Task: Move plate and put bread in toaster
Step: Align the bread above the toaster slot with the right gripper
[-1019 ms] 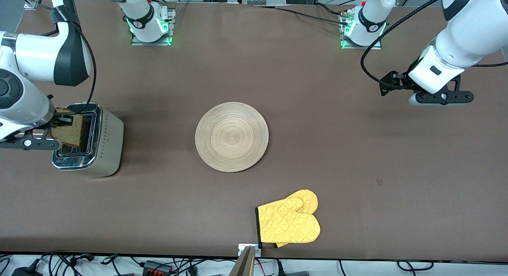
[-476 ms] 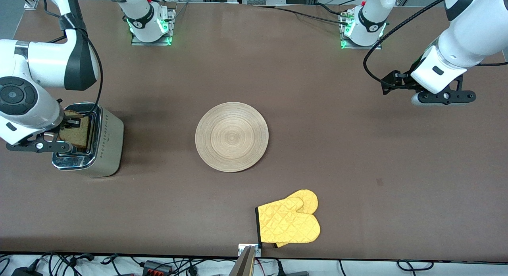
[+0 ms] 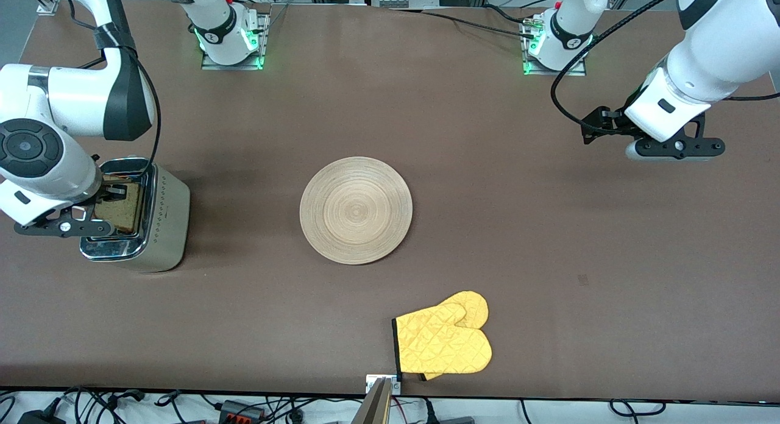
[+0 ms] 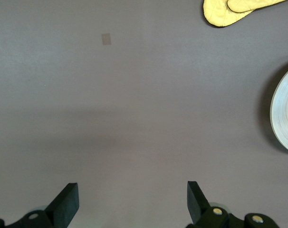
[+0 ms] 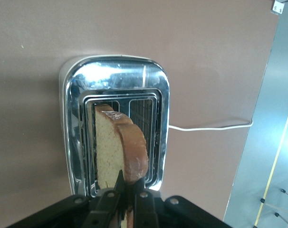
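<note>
The silver toaster [image 3: 159,220] stands at the right arm's end of the table. Over it, my right gripper [image 3: 105,197] is shut on the top crust of the brown bread [image 3: 119,208]. The slice stands on edge, partly down in one slot. The right wrist view shows the bread [image 5: 116,147] inside the toaster's [image 5: 73,118] slot, with my right gripper [image 5: 131,187] pinching its crust. The round wooden plate [image 3: 356,210] lies bare at the table's middle. My left gripper [image 3: 670,148] waits open in the air over bare table at the left arm's end. In the left wrist view that gripper [image 4: 132,199] holds nothing, and the plate's rim [image 4: 286,114] shows at the edge.
A yellow oven mitt [image 3: 443,342] lies near the table's front edge, nearer the camera than the plate; the mitt [image 4: 234,8] also shows in the left wrist view. The toaster's white cord [image 5: 210,127] trails away over the table.
My right gripper has come down with the bread, which has sunk from above the toaster into a slot. The left arm has shifted only slightly.
</note>
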Tool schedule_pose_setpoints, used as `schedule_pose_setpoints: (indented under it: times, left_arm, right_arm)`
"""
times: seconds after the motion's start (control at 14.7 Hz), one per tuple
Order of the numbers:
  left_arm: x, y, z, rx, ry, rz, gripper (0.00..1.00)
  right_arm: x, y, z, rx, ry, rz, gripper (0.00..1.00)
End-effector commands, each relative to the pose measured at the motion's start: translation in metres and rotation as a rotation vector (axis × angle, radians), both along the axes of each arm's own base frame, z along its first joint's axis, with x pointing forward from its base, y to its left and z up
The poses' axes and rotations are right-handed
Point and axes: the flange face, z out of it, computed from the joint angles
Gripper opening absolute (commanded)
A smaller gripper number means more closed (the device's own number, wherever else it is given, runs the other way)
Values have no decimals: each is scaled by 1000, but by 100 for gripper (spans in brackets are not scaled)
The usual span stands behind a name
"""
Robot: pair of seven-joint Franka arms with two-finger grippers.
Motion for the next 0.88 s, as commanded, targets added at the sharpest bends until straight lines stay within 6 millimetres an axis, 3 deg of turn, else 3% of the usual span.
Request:
schedule_pose_setpoints:
  times: [0.0, 0.2, 0.27, 0.41, 0.48, 0.61, 0.82]
  left_arm:
    - [-1, -1, 8, -1, 0, -5, 100]
    - [0, -1, 7, -1, 2, -5, 100]
    - [0, -1, 7, -1, 2, -5, 100]
    - [0, -1, 7, -1, 2, -5, 100]
    - [0, -1, 7, -1, 2, -5, 100]
    - [0, -1, 7, -1, 2, -6, 100]
    - [0, -2, 7, -2, 2, -6, 100]
  right_arm:
    - [2, -2, -2, -13, -7, 21, 0]
    - [1, -3, -12, -14, 13, 18, 0]
    - [0, -5, -16, -16, 22, 16, 14]
    - [-3, -5, -24, -17, 40, 12, 75]
    - [-3, -10, -24, -14, 41, 3, 100]
    - [-3, -11, -21, -4, 39, -6, 100]
    - [2, -5, 4, 37, -9, -10, 100]
